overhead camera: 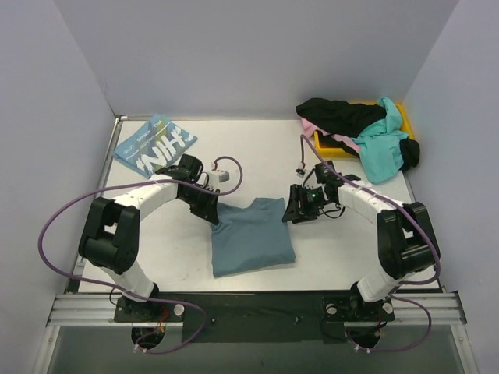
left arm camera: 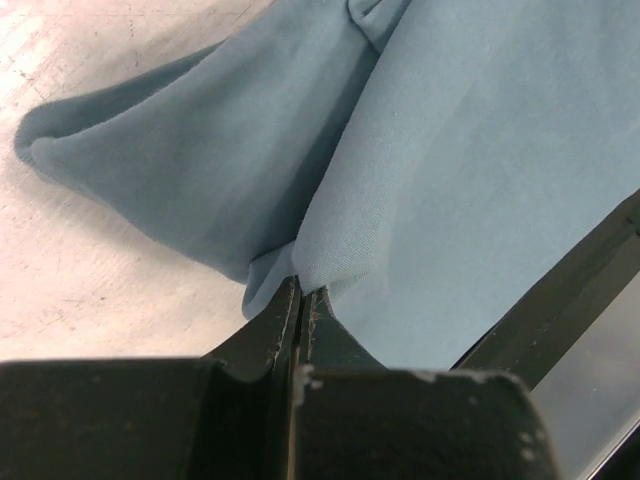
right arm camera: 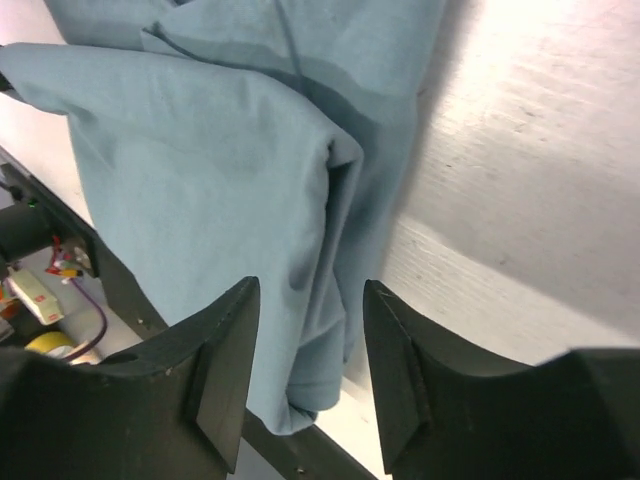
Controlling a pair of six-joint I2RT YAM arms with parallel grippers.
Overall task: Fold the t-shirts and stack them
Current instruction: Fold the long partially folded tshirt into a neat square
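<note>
A plain slate-teal t-shirt point(overhead camera: 251, 236) lies partly folded in the middle of the table. My left gripper point(overhead camera: 211, 211) is shut on a fold at its upper-left corner; the left wrist view shows the cloth point(left arm camera: 420, 150) pinched at the fingertips point(left arm camera: 300, 287). My right gripper point(overhead camera: 295, 206) is open at the shirt's upper-right edge. In the right wrist view the folded edge point(right arm camera: 200, 170) lies between the spread fingers point(right arm camera: 225, 350), ungripped. A folded light-blue t-shirt with white letters point(overhead camera: 154, 146) lies at the back left.
A yellow bin point(overhead camera: 403, 117) at the back right holds a heap of black point(overhead camera: 343, 115), pink point(overhead camera: 310, 127) and turquoise point(overhead camera: 382, 152) shirts that spills over its rim. The table's front rail point(overhead camera: 257, 305) runs past the arm bases. Walls close in on three sides.
</note>
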